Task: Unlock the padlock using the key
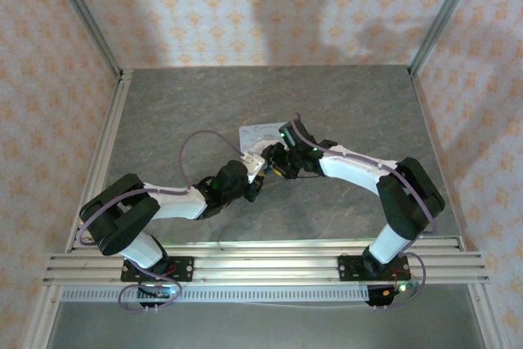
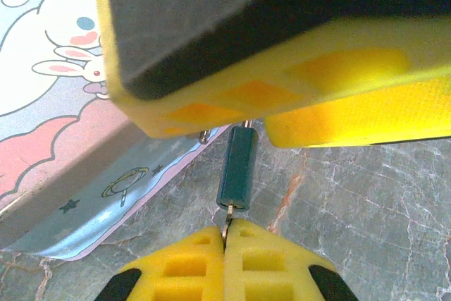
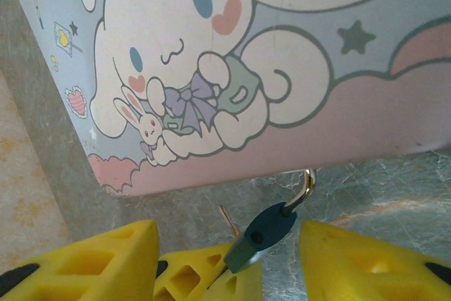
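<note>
Grey tabletop (image 1: 204, 96), tiny bluish-black padlock (image 3: 261, 234), brassy shackle (image 3: 308, 187)

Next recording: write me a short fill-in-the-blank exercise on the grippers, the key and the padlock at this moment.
1. The left gripper is ___ on the thin metal key.
2. The key enters the lower end of the small dark ___.
3. The right gripper has its jaws ___, with one finger on each side of the padlock, in front of the cartoon-printed tin.

Missing words: shut; padlock; open.
</note>
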Controlling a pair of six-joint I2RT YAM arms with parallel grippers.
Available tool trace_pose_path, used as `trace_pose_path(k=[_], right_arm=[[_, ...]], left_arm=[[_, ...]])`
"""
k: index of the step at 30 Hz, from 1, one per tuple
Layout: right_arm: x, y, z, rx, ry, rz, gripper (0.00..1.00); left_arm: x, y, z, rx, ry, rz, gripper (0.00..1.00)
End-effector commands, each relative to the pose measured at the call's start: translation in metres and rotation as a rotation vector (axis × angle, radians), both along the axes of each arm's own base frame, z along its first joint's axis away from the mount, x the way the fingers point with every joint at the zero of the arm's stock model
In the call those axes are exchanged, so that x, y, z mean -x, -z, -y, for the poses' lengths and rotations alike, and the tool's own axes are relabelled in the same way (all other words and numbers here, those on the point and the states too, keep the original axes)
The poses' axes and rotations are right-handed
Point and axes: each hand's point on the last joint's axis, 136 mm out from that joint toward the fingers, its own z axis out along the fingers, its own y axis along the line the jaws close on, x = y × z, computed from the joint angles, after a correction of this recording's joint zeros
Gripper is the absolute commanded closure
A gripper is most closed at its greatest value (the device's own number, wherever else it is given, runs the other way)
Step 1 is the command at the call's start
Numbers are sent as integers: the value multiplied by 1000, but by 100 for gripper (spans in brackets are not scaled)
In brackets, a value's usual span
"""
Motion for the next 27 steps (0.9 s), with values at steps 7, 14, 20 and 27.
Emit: trace_pose_path(k=[7, 14, 20, 27], right_arm=[[8, 15, -1, -4, 3, -55, 48], [19, 27, -10, 17, -28, -84, 54], [20, 29, -12, 22, -29, -88, 84], [22, 29, -8, 46, -34, -82, 100]], left_arm=[[-5, -2, -3, 11, -28, 16, 100], [-6, -3, -7, -5, -67, 27, 100], [-3, 0, -11, -38, -94, 35, 100], [0, -1, -12, -48, -99, 45, 100]])
